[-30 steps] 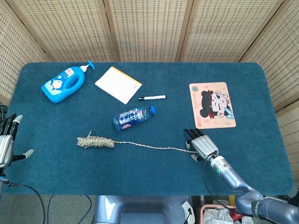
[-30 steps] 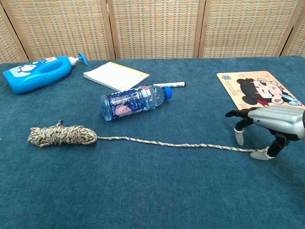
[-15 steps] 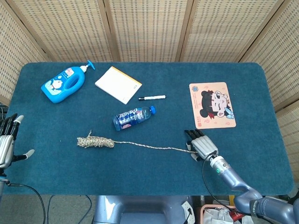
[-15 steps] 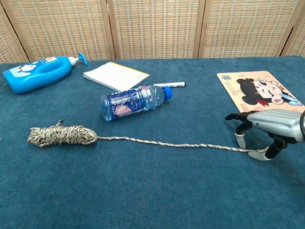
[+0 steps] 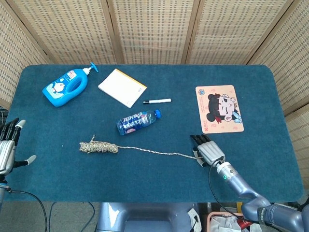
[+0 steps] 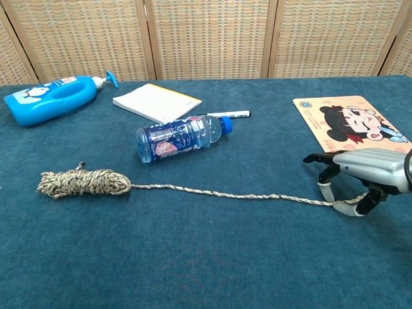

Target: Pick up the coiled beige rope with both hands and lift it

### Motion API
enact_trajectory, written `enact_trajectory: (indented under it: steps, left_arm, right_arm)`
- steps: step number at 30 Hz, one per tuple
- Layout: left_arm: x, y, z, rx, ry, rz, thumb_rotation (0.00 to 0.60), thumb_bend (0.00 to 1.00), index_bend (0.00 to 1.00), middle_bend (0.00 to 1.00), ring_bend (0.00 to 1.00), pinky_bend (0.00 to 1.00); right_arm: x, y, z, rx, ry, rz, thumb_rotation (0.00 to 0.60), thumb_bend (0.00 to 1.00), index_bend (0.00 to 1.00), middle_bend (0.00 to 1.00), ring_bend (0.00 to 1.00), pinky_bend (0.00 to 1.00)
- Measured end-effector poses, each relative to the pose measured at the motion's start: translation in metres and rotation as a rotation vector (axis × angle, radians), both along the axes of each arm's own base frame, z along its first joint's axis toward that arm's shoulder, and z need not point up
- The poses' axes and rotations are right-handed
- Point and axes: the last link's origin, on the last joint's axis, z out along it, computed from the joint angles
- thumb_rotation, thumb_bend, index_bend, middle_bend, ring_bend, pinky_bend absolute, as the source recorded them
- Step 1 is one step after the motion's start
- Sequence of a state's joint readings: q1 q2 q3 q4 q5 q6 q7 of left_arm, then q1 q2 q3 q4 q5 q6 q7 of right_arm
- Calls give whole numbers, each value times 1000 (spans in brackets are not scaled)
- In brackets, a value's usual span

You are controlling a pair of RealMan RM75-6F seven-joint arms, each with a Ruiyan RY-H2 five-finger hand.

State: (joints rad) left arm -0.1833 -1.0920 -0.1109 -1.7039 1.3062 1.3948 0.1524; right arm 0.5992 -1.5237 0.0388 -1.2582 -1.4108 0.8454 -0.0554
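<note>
Two cameras cover one blue-covered worktop, backed by wicker screen panels. Largest on it is the cartoon-printed mat at the right; the chest view cuts off its far right edge. Next in size, the blue pump bottle lies on its side at the back left, with the white notepad just to its right. A clear water bottle with a blue cap lies on its side near the centre.

The rope sits left of centre, its coiled bundle flat on the worktop, and a single strand runs from it to the right.

The right robot hand is at the strand's far end, palm down. In the chest view the thumb and one fingertip curl toward each other around the strand's end; whether they actually grip it cannot be told, since the contact is small and partly hidden by the hand itself. The wrist and arm are cut off at the frame edge.

The left robot hand shows only in the head view, at the worktop's left edge, partly cropped, fingers apart, holding nothing, well apart from the rope.

Smallest is the black-capped marker, between notepad and mat.
</note>
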Motion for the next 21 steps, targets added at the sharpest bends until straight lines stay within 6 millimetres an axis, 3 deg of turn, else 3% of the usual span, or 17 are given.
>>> enact_trajectory:
  steps: [13, 21]
  left_arm:
    - [-2, 12, -19, -82, 22, -42, 600, 0, 0, 0, 0, 0]
    - [-8, 36, -50, -181, 45, -109, 600, 0, 0, 0, 0, 67]
  right_arm:
    - [6, 8, 18, -46, -76, 40, 600, 486, 673, 0, 0, 0]
    - [6, 14, 27, -77, -102, 61, 600, 486, 678, 0, 0, 0]
